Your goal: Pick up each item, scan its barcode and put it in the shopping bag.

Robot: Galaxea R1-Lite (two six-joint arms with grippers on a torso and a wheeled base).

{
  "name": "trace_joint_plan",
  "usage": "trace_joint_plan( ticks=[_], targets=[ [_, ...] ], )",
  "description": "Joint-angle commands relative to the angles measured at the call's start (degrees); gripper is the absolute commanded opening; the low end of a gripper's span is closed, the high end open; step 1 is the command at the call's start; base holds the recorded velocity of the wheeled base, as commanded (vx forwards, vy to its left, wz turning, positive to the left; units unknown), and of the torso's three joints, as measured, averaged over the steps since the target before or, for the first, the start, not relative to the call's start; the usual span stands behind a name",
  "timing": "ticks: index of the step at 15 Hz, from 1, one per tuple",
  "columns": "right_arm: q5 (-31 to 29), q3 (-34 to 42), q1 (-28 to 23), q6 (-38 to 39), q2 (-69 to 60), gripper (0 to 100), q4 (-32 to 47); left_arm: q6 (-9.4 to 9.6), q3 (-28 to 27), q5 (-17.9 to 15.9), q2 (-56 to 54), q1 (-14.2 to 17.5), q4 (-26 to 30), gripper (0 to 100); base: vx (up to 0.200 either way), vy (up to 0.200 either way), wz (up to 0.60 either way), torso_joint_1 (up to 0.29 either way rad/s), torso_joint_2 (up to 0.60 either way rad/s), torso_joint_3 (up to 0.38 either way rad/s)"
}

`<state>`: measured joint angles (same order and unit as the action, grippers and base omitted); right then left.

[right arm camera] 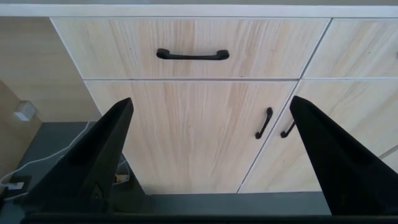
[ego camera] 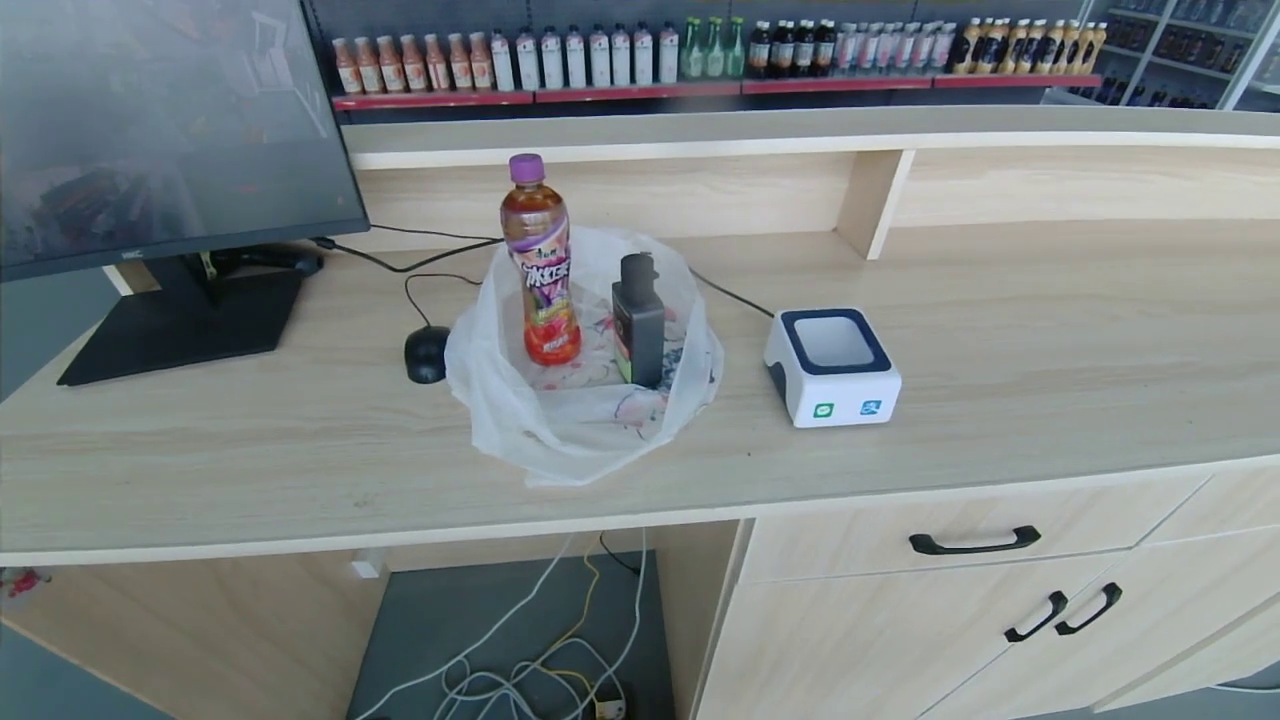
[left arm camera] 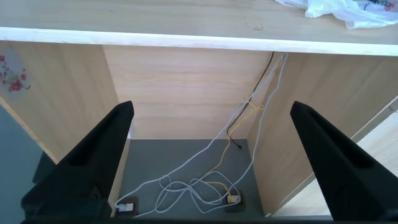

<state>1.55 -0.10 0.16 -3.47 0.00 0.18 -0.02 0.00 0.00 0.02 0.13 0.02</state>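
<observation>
Purple-capped bottle and dark container upright in shopping bag, left jaws and right jaws wide apart

My head camera sits high and back from the counter, facing forward and down, so I get the whole top and the cabinet front below it. My left wrist camera hangs low, about level with the countertop, and looks into the open recess beneath. It shares the floor cables and a corner of the shopping bag with the head view. My right wrist camera is lower and close to the cabinet, facing the drawer handle and door handles, which the head view also catches.
</observation>
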Motion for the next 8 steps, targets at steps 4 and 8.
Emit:
trace_joint_plan(
  ticks=[4,8],
  targets=[
    [0.0,0.0,0.0,0.0,0.1,100,0.0,-0.06,0.0,0.0,0.0,0.0,0.0,100,0.0,-0.15,0.0,-0.008,0.0,0.002],
    [-0.1,0.0,0.0,0.0,0.1,100,0.0,-0.06,0.0,0.0,0.0,0.0,0.0,100,0.0,-0.2,0.0,0.005,0.0,0.001]
  ],
)
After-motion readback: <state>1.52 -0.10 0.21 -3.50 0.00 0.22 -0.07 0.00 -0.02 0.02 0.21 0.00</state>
